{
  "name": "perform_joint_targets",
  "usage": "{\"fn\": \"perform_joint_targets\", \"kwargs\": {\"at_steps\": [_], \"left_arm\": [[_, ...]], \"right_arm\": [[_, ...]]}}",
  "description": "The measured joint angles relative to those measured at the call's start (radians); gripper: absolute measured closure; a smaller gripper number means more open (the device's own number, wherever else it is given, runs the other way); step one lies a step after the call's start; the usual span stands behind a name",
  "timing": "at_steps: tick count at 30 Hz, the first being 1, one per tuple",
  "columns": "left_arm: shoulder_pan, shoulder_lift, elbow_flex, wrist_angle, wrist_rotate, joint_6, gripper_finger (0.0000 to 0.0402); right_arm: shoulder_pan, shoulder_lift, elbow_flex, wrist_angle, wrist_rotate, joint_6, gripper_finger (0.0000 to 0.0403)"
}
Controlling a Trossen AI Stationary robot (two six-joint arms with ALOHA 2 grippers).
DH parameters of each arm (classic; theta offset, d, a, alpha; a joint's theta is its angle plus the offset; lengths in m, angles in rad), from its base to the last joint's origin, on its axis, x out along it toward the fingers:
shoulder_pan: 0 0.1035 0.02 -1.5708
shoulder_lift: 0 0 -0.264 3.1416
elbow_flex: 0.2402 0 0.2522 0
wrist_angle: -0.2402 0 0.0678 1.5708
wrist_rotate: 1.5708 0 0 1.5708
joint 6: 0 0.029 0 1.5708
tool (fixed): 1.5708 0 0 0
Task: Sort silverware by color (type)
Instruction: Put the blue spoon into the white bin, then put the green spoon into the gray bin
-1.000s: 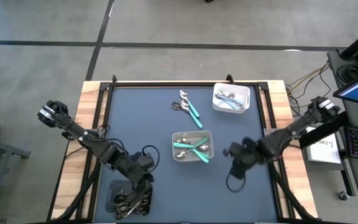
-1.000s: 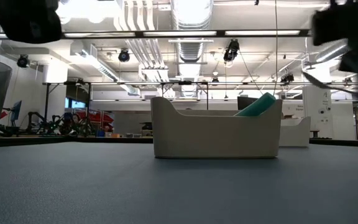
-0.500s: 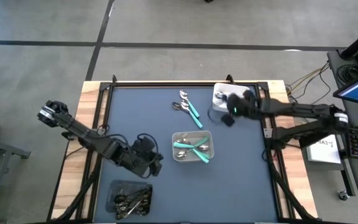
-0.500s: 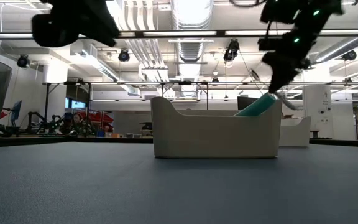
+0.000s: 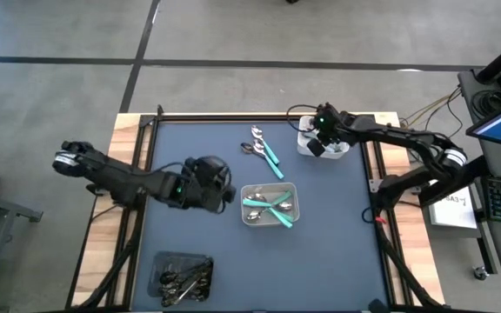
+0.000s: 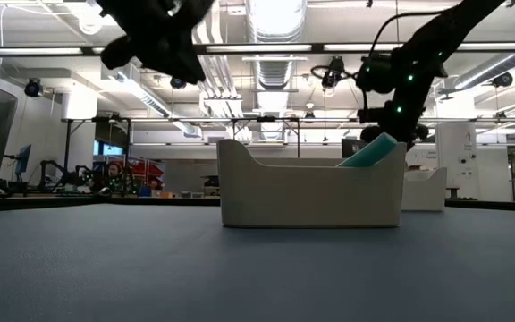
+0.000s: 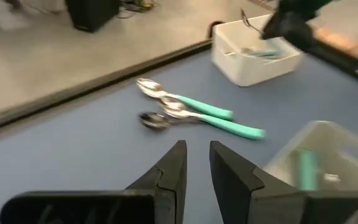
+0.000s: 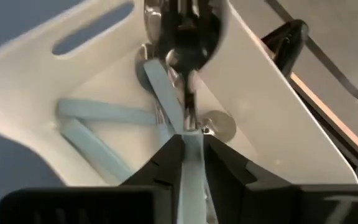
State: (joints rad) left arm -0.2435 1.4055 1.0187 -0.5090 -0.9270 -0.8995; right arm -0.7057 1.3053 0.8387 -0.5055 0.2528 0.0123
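Right gripper (image 8: 188, 146) over white tray (image 8: 253, 81), fingers pinching pale-blue spoon (image 8: 166, 93), seemingly loosening. Risk: handle snags, lands outside tray. Left gripper (image 7: 196, 163) near teal spoons (image 7: 194, 115), narrowly parted, empty.

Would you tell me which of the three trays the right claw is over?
The white tray at the table's far right; the right claw hangs over it, not the grey middle tray or the dark near-left tray.

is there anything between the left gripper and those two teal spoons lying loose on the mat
Nothing visible. In the left wrist view the left gripper looks over bare blue mat straight at the two teal-handled spoons. The grey tray sits off to one side, the white tray beyond them.
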Motion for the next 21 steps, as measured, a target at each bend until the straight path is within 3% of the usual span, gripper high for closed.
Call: {"fn": "perform_joint_targets", "kwargs": {"at_steps": [4,10,13,17,21], "left_arm": [[0.133,-0.003,0.000,-0.003,0.124,0.157,0.0348],[0.400,0.002,0.000,0.015,0.618,0.480,0.0348],[0.516,0.027,0.000,0.080,0.797,0.615,0.0349],[0.611,0.067,0.000,0.173,0.952,0.669,0.0349],[0.643,0.104,0.000,0.225,0.979,0.656,0.0349]], "right_arm": [[-0.001,0.036,0.000,0.024,0.000,-0.005,0.0308],[0.000,0.022,0.026,0.009,0.000,0.151,0.0261],[0.003,-0.004,0.069,-0.005,-0.044,0.233,0.0254],[0.029,-0.014,0.141,0.001,-0.158,0.284,0.0260],[0.082,0.021,0.213,-0.001,-0.183,0.283,0.0272]]}}
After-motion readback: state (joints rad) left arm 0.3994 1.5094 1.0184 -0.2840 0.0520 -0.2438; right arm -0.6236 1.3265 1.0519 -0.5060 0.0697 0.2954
